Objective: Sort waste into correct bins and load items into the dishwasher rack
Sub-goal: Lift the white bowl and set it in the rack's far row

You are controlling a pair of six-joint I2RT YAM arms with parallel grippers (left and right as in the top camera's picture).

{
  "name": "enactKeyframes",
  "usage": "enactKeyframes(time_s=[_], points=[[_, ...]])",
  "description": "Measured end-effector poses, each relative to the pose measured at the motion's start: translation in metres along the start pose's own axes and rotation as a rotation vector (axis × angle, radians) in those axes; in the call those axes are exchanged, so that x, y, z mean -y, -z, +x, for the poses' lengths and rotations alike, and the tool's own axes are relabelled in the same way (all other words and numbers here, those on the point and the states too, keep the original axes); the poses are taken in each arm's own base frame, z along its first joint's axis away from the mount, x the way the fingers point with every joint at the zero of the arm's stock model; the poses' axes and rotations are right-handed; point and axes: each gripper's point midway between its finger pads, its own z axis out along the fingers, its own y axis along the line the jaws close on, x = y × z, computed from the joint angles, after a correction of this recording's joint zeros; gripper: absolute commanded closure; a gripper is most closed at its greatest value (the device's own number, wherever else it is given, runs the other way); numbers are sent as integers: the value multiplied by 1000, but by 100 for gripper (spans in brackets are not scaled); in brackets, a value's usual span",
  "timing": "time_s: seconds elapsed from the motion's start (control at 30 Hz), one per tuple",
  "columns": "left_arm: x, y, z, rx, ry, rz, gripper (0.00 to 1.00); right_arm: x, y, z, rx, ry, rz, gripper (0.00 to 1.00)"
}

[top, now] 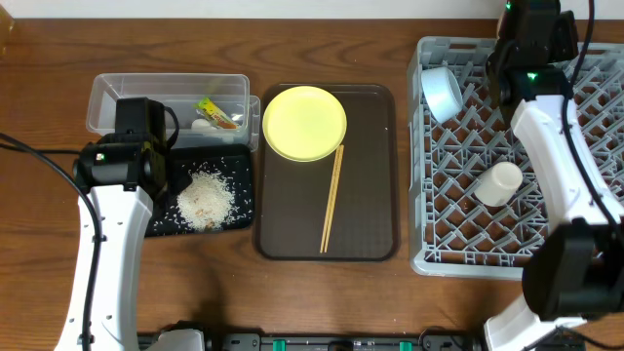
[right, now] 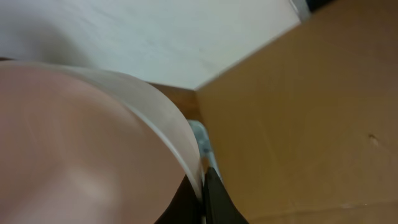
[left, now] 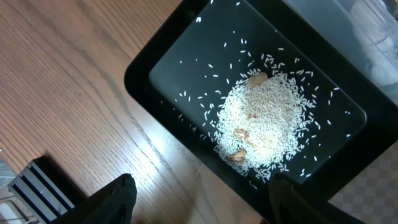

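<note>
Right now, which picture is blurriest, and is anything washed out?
Right wrist view: the bowl sits so close it is a soft blur. Left wrist view: rice is crisp. Overhead view: sharp, though the yellow plate glows nearly washed out.

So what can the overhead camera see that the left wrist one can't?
Only overhead: the plate and chopsticks on the brown tray, the rack with a bowl and cup, and the wrapper. Only left wrist: its own fingers, spread wide at the bottom edge, and a view close enough to pick out small brownish bits in the rice. Both: the black tray holding that rice, the clear tub and the wooden table.
</note>
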Motion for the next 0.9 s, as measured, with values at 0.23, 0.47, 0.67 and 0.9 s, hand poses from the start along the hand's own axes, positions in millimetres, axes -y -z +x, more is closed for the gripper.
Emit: enactKeyframes(time_s=[0.23,0.47,0.67,0.9], points=[[0,0,0,0,0,0,29,-9,-29,31,-123,59,143,99],[1,0,0,-1,0,3,29,-31,-43,54,-193,122,177,99],[2,0,1,-6,1,10,29,-53,-44,57,-196,148,163,99],[2,0,1,-5,1,12,29,-68,-37,61,-204,151,153,99]])
